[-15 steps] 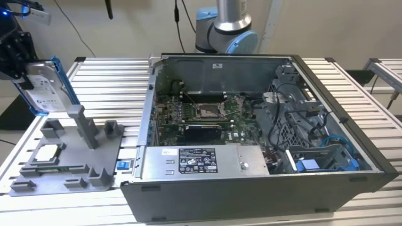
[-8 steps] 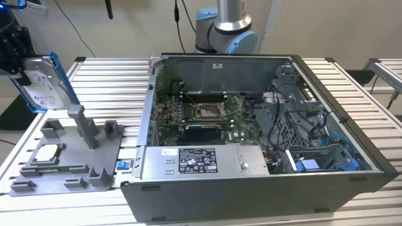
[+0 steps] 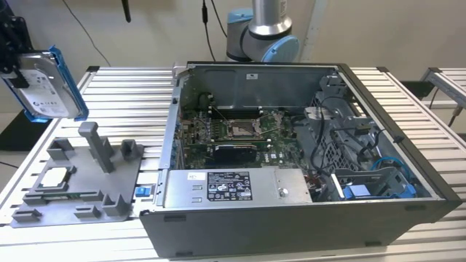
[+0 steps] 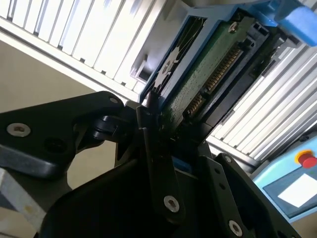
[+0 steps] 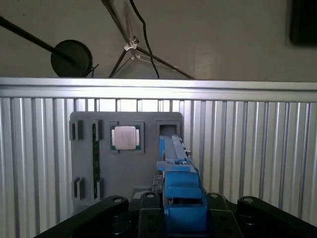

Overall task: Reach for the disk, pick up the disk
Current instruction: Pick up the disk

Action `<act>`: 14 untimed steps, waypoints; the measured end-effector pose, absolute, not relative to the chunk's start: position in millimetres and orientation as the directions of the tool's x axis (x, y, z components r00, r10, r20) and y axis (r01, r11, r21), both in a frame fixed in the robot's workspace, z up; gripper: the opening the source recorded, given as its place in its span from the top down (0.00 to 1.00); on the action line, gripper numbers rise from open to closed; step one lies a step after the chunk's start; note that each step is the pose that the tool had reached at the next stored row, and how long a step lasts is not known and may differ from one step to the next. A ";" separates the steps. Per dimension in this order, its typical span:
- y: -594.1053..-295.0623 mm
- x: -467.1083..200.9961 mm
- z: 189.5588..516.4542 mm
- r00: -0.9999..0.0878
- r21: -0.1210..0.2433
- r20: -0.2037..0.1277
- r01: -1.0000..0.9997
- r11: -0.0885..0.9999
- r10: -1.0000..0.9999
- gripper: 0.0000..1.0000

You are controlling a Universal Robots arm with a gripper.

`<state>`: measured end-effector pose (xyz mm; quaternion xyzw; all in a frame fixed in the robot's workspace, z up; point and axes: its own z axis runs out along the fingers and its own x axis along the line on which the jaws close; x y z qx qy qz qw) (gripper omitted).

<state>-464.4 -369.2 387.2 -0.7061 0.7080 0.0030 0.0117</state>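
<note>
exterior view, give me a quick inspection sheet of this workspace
surface: slatted metal table, one gap between sections.
job's things: disk lifted clear of the table, upright, at the exterior view's left.
clutter: grey fixture tray holding a square chip; open computer case.
grippers: tool closed on the disk's edge.
cables: blue cable and black cables inside the case; black leads hanging by the wall.
surroundings: plain wall; arm's base behind the case.
</note>
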 end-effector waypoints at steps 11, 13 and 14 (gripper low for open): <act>-369.2 -464.4 396.8 -0.002 -0.013 -0.020 -1.000 0.003 -1.000 1.00; -369.2 -464.4 396.9 -0.003 -0.012 -0.020 -1.000 0.003 -1.000 1.00; -369.2 -464.4 396.9 -0.003 -0.012 -0.020 -1.000 0.003 -1.000 1.00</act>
